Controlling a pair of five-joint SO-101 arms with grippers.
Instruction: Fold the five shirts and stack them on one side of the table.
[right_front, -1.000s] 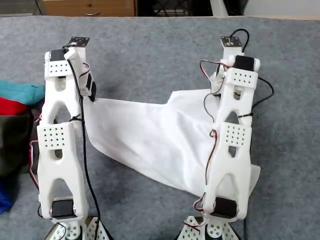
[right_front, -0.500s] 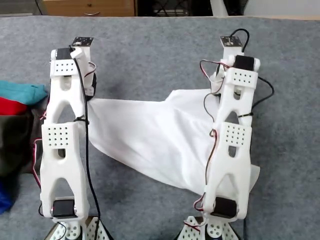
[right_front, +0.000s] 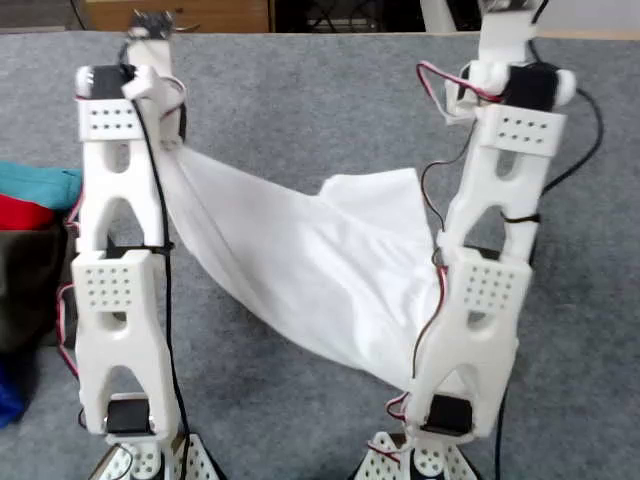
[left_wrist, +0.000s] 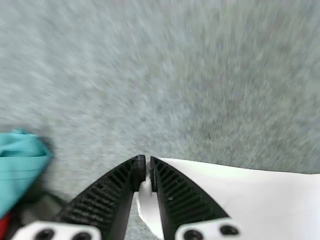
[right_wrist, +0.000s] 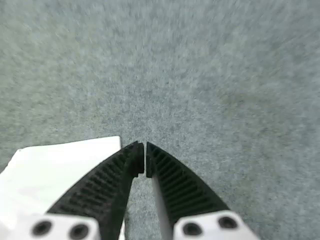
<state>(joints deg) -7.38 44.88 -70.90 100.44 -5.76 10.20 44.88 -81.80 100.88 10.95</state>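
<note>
Grey table under both arms. White shirt hanging from the left gripper and sagging across toward the base of the right arm. Pile of clothes, teal over red, off to the outer side of the left gripper and apart from it. Left gripper clamped tight on a fold of the white shirt, cloth bunched between the fingers. Right gripper closed, tips almost meeting, raised above the table, with a shirt corner just beside one finger; unclear whether any cloth is pinched there.
</note>
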